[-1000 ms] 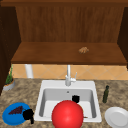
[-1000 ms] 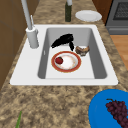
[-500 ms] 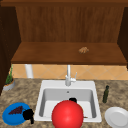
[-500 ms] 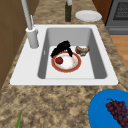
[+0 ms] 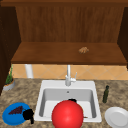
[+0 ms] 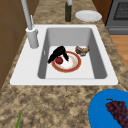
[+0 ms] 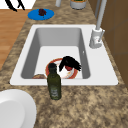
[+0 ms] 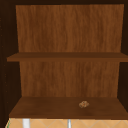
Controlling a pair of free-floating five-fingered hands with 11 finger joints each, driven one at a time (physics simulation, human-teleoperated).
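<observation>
My right hand (image 6: 58, 53) hangs low in the sink (image 6: 100, 67), over a white plate with a red rim (image 6: 72, 65). Its fingers are spread and point down around a small red round thing (image 6: 59, 60) on the plate; I cannot tell if they touch it. The right side view shows the same hand (image 7: 69, 62) above the red thing (image 7: 68, 68). In the front view a large red ball shape (image 5: 67, 114) covers most of this hand (image 5: 72, 100). My left hand (image 5: 28, 115) floats at the counter's front by a blue plate (image 5: 11, 117) with grapes (image 5: 16, 110), fingers relaxed.
A brown bowl-like thing (image 6: 82, 50) lies in the sink beside the plate. The faucet (image 5: 68, 77) stands at the sink's back. An olive bottle (image 5: 106, 94) and a white plate (image 5: 117, 117) are on the right counter, and a potted plant (image 5: 9, 82) on the left. A small brown lump (image 8: 84, 104) lies on the shelf.
My right hand has come down inside the sink and closer to the red thing on the plate. The left hand has not moved.
</observation>
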